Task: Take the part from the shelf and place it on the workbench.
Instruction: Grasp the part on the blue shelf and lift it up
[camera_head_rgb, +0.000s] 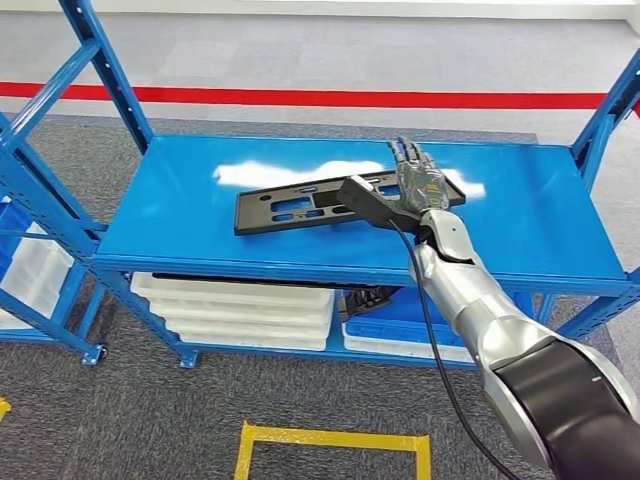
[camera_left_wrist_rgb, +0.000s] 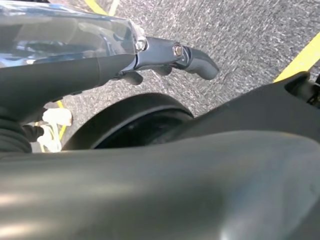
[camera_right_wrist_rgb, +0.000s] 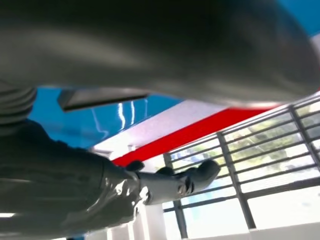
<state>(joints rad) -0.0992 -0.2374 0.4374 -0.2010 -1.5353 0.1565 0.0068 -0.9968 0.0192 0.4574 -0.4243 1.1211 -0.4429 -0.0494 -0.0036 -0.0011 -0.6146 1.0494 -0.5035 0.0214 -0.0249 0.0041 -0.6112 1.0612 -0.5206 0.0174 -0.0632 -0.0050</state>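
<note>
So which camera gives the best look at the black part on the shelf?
The head view: the whole black part lies flat on the blue shelf, right hand over its end. The right wrist view catches a blurred dark edge, perhaps the part.

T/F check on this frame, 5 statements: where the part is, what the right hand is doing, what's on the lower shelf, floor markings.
1. The black part lies flat on the blue shelf. True.
2. The right hand is over the part's right end with fingers stretched out. True.
3. The part has been lifted clear of the shelf. False: it lies on the shelf top.
4. White bins sit on the lower level under the shelf top. True.
5. The line on the floor behind the shelf is green. False: the floor line is red; a yellow marking lies in front.
</note>
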